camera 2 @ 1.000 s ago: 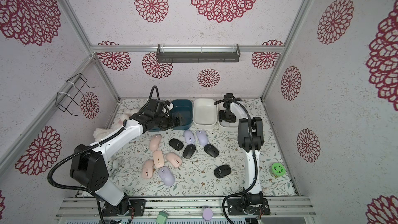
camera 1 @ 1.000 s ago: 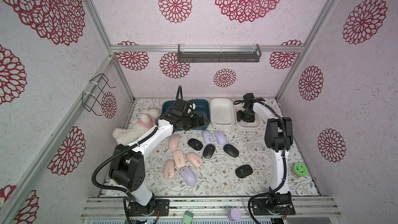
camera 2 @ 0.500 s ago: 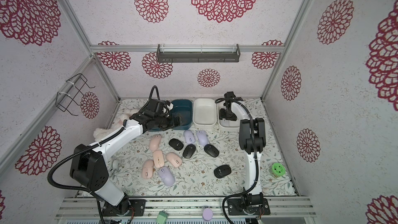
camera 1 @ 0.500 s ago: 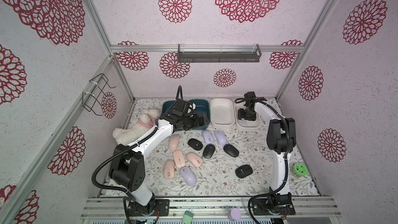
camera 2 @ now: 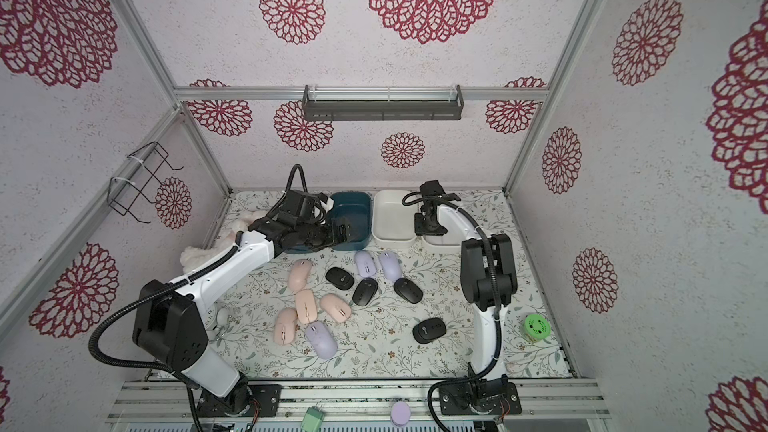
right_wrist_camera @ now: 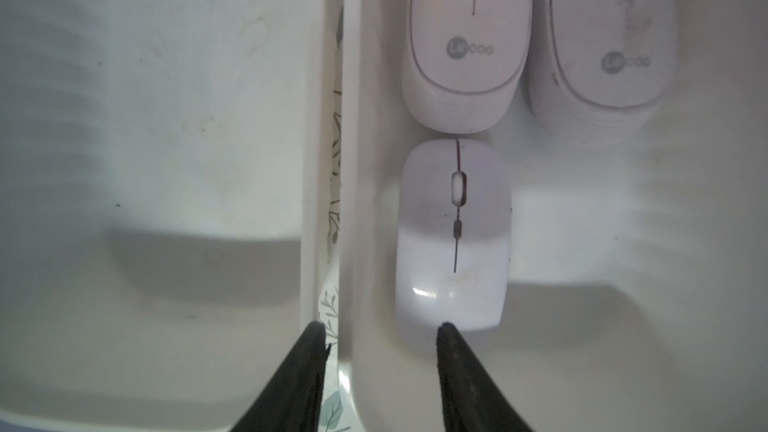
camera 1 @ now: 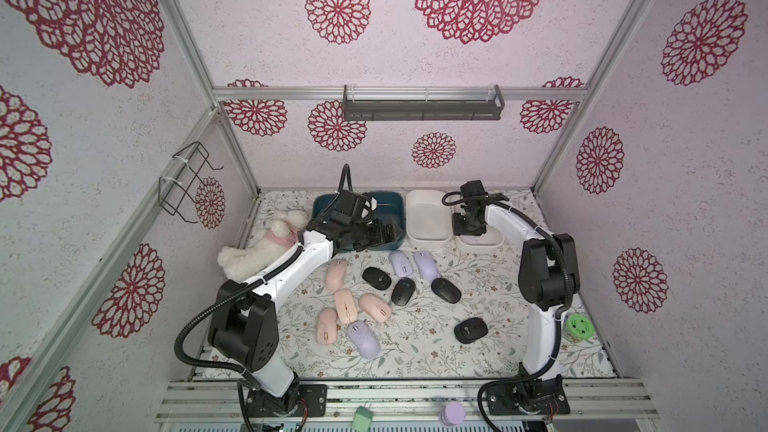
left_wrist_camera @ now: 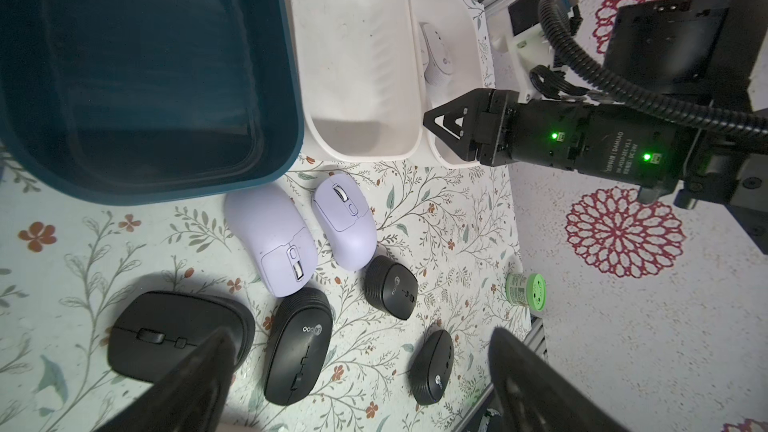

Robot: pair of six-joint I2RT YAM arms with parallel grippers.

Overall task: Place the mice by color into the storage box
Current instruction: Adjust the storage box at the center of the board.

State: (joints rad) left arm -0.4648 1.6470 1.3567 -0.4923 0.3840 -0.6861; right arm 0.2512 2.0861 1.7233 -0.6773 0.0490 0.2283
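Mice (camera 1: 345,305) scattered on table (camera 1: 415,351) | three mice (right_wrist_camera: 467,43) in white storage box (right_wrist_camera: 623,222) | left pincer (left_wrist_camera: 361,332) spread, empty | right pincer (right_wrist_camera: 381,324) slightly parted, empty

Both top views are bright, evenly lit and sharp, with only faint shadows. The left wrist view is dimmer; a soft dark shadow lies on the desk (left_wrist_camera: 436,209) beside a black mouse (left_wrist_camera: 141,336). The right wrist view is hazy, with glare on a pale mouse (right_wrist_camera: 453,243).
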